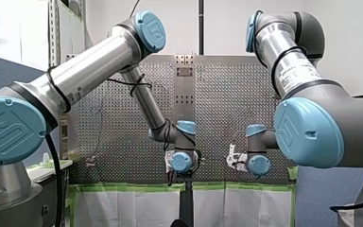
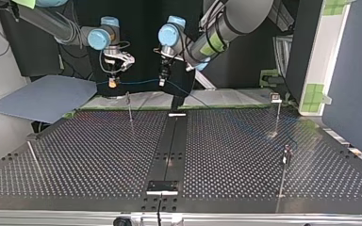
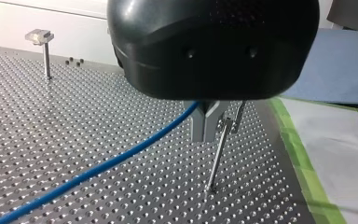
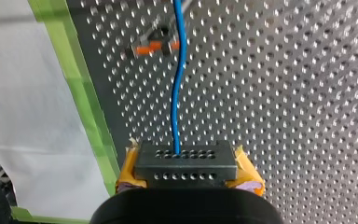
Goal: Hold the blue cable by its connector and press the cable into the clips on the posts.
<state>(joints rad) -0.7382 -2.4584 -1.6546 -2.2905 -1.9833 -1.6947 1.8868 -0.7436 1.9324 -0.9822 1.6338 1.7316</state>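
The thin blue cable (image 2: 139, 82) hangs stretched between my two grippers above the table's far edge. My right gripper (image 4: 189, 179) is shut with its yellow pads (image 4: 249, 173) on the dark connector block (image 4: 186, 161). The cable (image 4: 179, 88) runs on from it past a clip with orange parts (image 4: 154, 43). My left gripper (image 3: 205, 136), black with metal fingers, is shut on the cable (image 3: 121, 156) right beside a thin post (image 3: 218, 156). In the top view my right gripper (image 2: 113, 84) is at the left and my left gripper (image 2: 162, 83) near the middle, with a post (image 2: 129, 106) below the cable between them.
More posts stand on the perforated table: two at the top view's right (image 2: 277, 110) (image 2: 285, 165), one with a block top (image 3: 43, 44). A blue sheet (image 2: 47, 96) lies off the table at the top view's left. Green tape (image 3: 303, 158) lines the table's edge.
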